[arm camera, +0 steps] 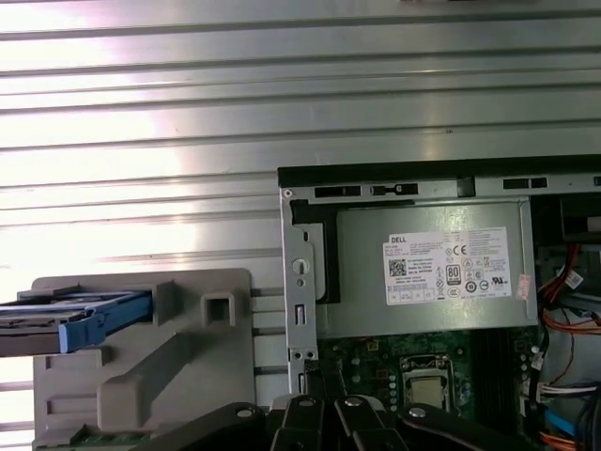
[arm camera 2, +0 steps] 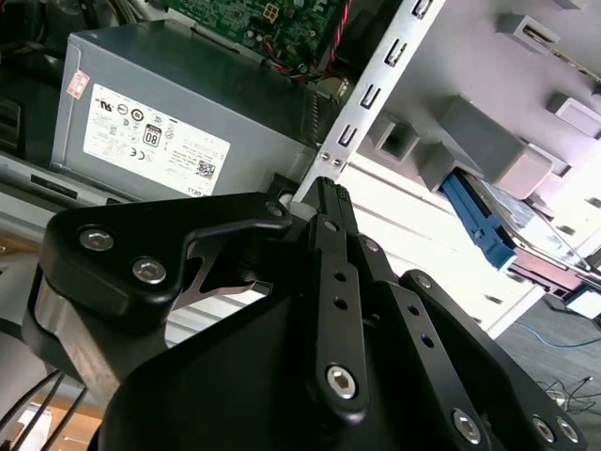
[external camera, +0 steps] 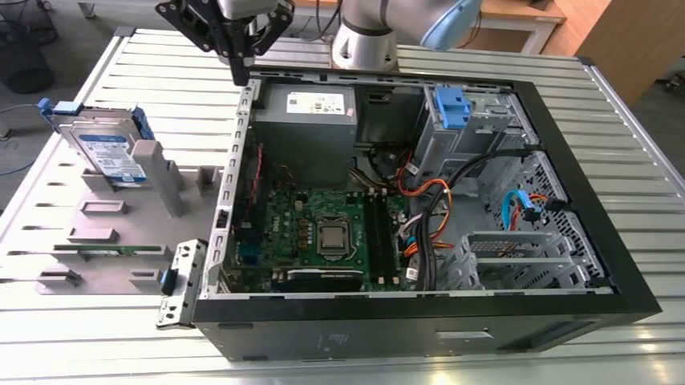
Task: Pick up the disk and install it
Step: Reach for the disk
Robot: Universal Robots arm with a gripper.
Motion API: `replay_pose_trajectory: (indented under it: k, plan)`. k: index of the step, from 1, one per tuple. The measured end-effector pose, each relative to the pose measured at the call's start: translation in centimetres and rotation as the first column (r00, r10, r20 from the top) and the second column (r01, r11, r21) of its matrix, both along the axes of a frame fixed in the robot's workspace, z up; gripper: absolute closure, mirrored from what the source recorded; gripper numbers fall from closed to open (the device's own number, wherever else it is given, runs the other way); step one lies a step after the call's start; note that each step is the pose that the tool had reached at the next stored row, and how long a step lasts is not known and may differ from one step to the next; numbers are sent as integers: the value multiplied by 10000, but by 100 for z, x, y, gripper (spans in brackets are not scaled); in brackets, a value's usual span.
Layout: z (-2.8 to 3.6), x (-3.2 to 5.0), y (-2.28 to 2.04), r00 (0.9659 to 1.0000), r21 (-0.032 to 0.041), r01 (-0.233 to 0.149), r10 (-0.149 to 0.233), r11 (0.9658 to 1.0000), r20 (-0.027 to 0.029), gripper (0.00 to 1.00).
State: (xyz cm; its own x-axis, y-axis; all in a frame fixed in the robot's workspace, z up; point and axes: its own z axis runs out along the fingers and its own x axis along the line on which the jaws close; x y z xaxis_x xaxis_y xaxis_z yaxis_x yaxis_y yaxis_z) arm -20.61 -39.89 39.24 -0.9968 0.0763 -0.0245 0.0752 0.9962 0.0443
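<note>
**Gripper (external camera: 237, 70) hangs over the case's (external camera: 374, 337) far left corner**

The gripper is well apart from the disk (external camera: 107, 152), which stands on edge in the gray holder (external camera: 43, 216) at the exterior view's left. The disk bears a white-and-blue label, and the gray power supply (external camera: 305, 112) has a white sticker. The gripper's fingers are pressed together, holding nothing.

The disk (external camera: 107, 151) is a flat silver-black drive with a white-and-blue label on its broad face and blue plastic rails along its edges. It stands on edge, leaning slightly, propped in the gray holder (external camera: 118, 220). It is well apart from the claw (external camera: 240, 62), lower than it and off toward the exterior view's left, with nothing gripping it.
</note>
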Motion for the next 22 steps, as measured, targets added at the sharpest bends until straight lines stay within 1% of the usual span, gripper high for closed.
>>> replay_pose_trajectory:
  k: [7, 18, 22]
  plan:
    - [0, -107, 0, 10000, 0, -1, 1, 10000, 0, 89]
    - [0, -122, 0, 10000, 0, -1, 1, 10000, 0, 89]
    - [-1, -151, 0, 10000, 0, -1, 1, 10000, 0, 89]
